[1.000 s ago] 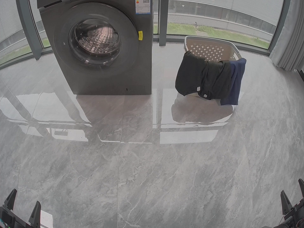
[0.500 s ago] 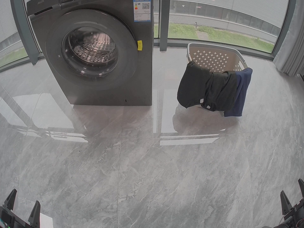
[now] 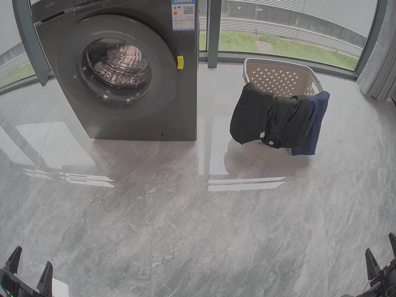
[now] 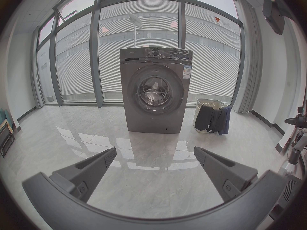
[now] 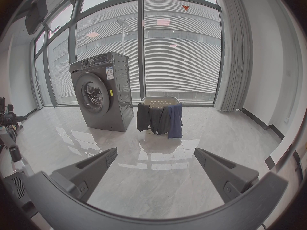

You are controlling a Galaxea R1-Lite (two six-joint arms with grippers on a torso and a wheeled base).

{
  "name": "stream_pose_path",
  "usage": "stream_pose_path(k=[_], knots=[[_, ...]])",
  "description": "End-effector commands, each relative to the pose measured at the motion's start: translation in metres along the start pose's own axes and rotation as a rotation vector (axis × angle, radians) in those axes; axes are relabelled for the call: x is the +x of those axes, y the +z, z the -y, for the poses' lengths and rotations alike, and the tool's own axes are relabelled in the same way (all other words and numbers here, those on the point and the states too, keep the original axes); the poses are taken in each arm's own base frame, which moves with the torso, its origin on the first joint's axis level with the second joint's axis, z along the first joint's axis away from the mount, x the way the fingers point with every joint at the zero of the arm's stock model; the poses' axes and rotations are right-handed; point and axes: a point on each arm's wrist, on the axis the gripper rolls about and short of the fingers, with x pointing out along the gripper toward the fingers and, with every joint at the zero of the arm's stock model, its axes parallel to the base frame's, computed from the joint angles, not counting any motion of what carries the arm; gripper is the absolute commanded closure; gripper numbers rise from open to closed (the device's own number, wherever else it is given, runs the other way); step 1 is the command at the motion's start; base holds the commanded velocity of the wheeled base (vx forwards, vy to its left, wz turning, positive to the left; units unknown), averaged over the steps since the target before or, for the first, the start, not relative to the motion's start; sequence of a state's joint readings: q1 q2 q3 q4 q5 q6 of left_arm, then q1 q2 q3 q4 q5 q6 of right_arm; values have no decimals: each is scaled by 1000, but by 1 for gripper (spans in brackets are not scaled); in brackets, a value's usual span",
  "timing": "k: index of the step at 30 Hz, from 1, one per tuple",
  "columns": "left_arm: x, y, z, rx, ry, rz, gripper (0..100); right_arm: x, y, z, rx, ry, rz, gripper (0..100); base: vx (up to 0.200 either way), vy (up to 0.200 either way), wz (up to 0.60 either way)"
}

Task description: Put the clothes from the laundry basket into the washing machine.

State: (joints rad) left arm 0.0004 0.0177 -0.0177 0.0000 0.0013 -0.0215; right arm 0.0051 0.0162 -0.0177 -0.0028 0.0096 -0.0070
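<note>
My left gripper (image 4: 154, 149), right gripper (image 5: 155, 149) spread apart, empty; clothes (image 3: 272, 118) draped over laundry basket (image 3: 277, 76) rim, handy for grabbing.

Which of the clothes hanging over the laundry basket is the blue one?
The navy garment at the basket end farthest from the washing machine; the other clothes look black.
</note>
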Motion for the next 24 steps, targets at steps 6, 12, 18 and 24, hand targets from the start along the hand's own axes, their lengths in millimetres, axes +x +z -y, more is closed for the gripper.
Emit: stream_pose_path(k=[6, 12, 18, 24], knots=[[0, -5, 0, -11, 1, -5, 0, 0, -5, 0, 6, -5, -3, 0, 0, 0, -400], [0, -5, 0, -12, 3, -6, 0, 0, -5, 0, 6, -5, -3, 0, 0, -67, 0], [0, -5, 0, -11, 3, -6, 0, 0, -5, 0, 6, -5, -3, 0, 67, -200, 0], [0, -5, 0, -12, 6, -4, 0, 0, -5, 0, -1, 1, -3, 0, 33, -100, 0]])
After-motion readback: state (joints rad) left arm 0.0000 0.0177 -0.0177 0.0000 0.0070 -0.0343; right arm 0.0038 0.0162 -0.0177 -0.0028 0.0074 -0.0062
